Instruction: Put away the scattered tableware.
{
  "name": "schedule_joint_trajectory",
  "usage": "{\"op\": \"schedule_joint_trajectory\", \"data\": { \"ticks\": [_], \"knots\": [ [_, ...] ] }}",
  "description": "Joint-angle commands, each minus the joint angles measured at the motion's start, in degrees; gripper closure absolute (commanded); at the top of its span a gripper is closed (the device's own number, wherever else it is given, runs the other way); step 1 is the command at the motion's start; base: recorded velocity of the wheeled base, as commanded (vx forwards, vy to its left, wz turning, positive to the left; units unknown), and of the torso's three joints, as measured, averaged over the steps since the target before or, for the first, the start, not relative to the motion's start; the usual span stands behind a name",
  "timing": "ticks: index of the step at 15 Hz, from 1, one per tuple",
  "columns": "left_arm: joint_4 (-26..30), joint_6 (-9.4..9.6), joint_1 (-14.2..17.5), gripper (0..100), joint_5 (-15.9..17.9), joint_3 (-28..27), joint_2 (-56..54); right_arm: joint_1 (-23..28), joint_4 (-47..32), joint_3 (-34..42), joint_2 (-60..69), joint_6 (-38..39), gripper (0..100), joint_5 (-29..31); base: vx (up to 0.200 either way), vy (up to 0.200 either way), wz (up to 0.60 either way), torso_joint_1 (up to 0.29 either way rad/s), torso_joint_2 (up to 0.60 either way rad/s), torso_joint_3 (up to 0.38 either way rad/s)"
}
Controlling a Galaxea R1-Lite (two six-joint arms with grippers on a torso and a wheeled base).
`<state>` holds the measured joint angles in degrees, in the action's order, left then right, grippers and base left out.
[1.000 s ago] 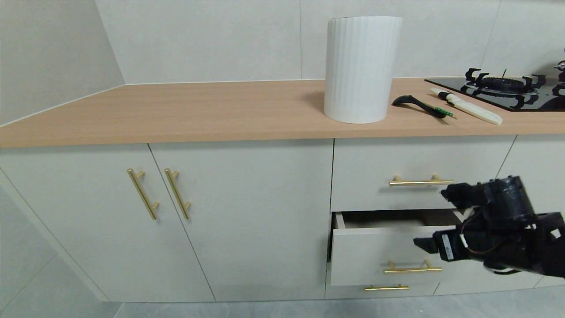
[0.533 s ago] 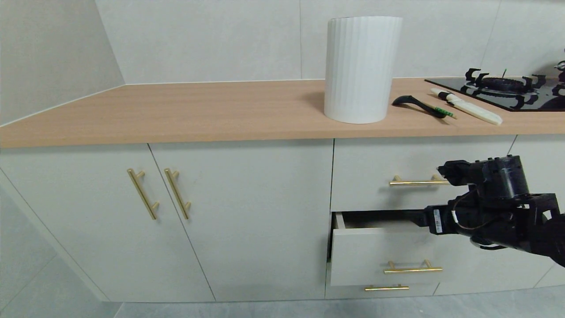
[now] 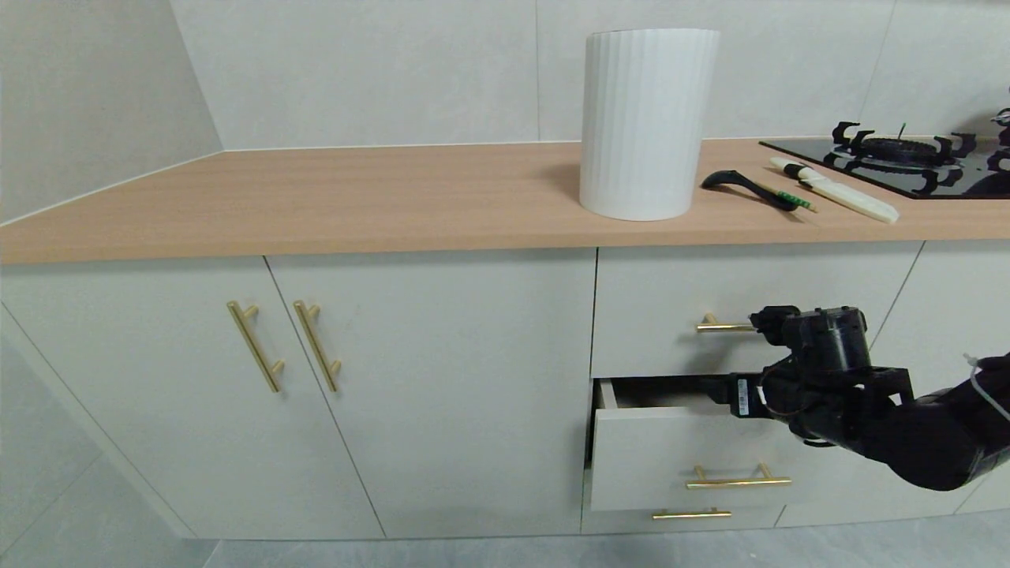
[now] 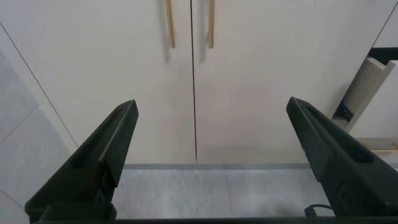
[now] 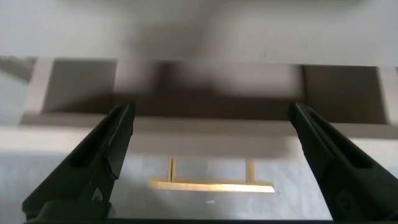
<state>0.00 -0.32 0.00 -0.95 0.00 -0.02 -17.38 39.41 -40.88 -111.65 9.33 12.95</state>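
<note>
My right hand (image 5: 210, 118) — wide open, empty — at the drawer (image 3: 671, 450) lip: hook behind, pull straight outward.

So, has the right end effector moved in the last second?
Yes. The right end effector went leftward, from before the pale open drawer's front panel to the dark gap above it.

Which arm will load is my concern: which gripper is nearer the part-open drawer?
Right. The right gripper sits at the open top of the drawer; the left gripper faces the cabinet doors, the drawer off to its side.
</note>
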Motion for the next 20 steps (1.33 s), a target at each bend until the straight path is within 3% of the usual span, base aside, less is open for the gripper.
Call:
{"op": "schedule_joint_trajectory", "data": {
  "ticks": [1, 13, 20],
  "knots": [
    [0.0, -0.03, 0.0, 0, -0.02, 0.0, 0.02, 0.07, 4.27, 0.09, -5.5, 0.17, 0, 0.85, 0.0, 0.0, 0.0, 0.0, 0.0, 0.0],
    [0.0, -0.03, 0.0, 0, -0.02, 0.0, 0.02, 0.33, 5.59, 1.24, -6.03, -0.62, 0, 1.03, 0.0, 0.0, 0.0, 0.0, 0.0, 0.0],
    [0.0, -0.03, 0.0, 0, -0.02, 0.0, 0.02, 0.68, -7.33, 1.68, 0.82, -3.17, 0, -0.29, 0.0, 0.0, 0.0, 0.0, 0.0, 0.0]
  ]
}}
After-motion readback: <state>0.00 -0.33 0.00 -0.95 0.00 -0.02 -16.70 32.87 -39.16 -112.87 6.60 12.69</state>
